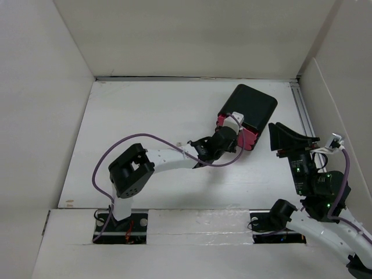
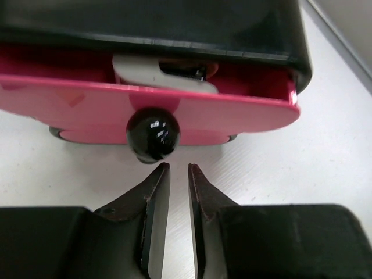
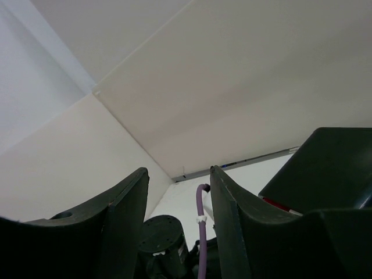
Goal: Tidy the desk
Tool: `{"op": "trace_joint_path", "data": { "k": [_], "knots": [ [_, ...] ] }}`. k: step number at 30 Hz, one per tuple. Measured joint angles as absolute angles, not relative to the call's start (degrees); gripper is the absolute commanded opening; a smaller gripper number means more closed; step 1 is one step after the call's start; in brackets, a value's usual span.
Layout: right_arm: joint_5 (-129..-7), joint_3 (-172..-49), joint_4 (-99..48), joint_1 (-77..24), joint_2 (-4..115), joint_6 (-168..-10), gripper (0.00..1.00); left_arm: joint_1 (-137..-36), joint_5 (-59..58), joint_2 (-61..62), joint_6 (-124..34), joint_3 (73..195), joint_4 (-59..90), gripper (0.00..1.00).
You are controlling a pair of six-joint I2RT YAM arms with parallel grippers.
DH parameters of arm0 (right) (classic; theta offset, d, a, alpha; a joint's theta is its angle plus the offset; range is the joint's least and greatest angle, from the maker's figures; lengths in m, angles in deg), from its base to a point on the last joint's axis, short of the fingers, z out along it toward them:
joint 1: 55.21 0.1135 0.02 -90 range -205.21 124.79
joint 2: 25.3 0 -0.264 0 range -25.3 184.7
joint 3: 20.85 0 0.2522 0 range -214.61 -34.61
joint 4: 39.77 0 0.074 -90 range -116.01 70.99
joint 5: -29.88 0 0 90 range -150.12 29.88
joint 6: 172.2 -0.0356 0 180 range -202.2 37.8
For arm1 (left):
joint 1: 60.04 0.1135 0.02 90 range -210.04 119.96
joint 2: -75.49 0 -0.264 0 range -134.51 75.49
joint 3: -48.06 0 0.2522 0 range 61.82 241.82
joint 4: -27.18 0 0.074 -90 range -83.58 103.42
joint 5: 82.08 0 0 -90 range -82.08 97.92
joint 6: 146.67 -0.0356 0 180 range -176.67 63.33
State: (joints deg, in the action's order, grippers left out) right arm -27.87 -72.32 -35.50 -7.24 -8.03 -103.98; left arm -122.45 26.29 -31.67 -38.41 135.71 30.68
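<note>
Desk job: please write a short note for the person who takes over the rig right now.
Left gripper: nearly shut, empty, just short of the black knob on the pink drawer.
Right gripper: open, empty, to the right of the black cabinet on the desk.
Done: a white item lies in the open drawer.
Left: probably pushing the drawer shut.

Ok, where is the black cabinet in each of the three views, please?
Top external: cabinet stands tilted on the desk, right of centre.
Left wrist: it fills the top of the picture.
Right wrist: probably the dark block at the right edge.
Shared landmark: the pink drawer, only a red strip in the right wrist view.
</note>
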Motion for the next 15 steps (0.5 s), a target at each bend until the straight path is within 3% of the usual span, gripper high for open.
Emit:
{"op": "trace_joint_path", "data": {
  "k": [15],
  "knots": [
    [-28.22,-72.32,-35.50,-7.24,-7.72,-103.56,0.53,-120.46,24.91,-35.99,-38.78,147.18,28.76,0.15]
  ]
}}
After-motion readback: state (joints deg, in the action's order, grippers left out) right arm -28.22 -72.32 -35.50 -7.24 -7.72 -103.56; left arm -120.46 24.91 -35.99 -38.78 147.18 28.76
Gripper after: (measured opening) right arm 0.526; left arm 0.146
